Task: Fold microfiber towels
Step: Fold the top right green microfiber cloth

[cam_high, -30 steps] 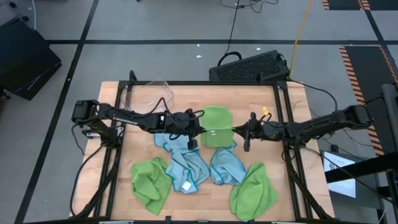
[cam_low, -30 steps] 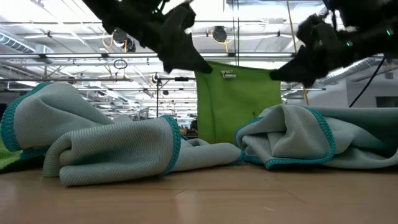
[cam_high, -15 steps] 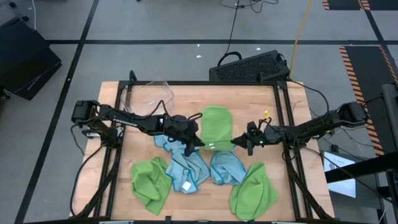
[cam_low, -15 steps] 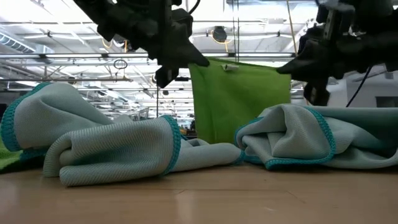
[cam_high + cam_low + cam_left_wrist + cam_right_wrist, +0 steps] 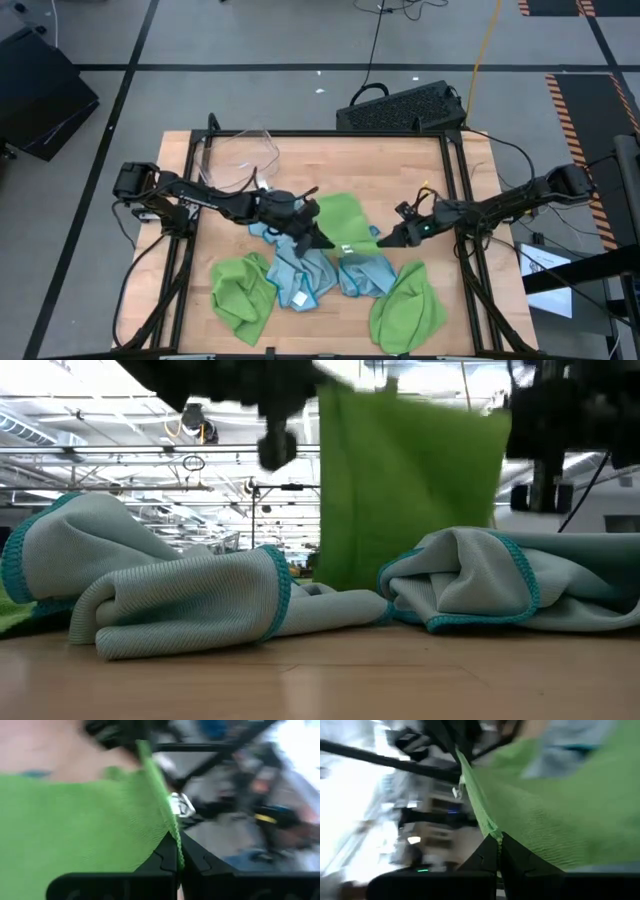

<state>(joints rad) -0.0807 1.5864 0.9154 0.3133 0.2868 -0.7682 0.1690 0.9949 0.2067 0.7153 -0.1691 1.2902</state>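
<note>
Wooden table [image 5: 400, 150] carries crumpled blue towels [image 5: 300, 265] and green towels [image 5: 242, 292] along its near side. Lifted green towel [image 5: 345, 220] hangs mid-table, its lower edge hidden behind them. Left gripper [image 5: 322, 240] and right gripper [image 5: 385, 240] each pinch a top corner. Clear bin [image 5: 235, 155] sits at the far-left corner, contents unreadable.

Wooden tabletop [image 5: 400, 170] in a black frame, clear plastic bin [image 5: 238, 155] at its far left corner, crumpled blue towels [image 5: 300, 270] mid-front, green towels [image 5: 242, 290] at both front corners
</note>
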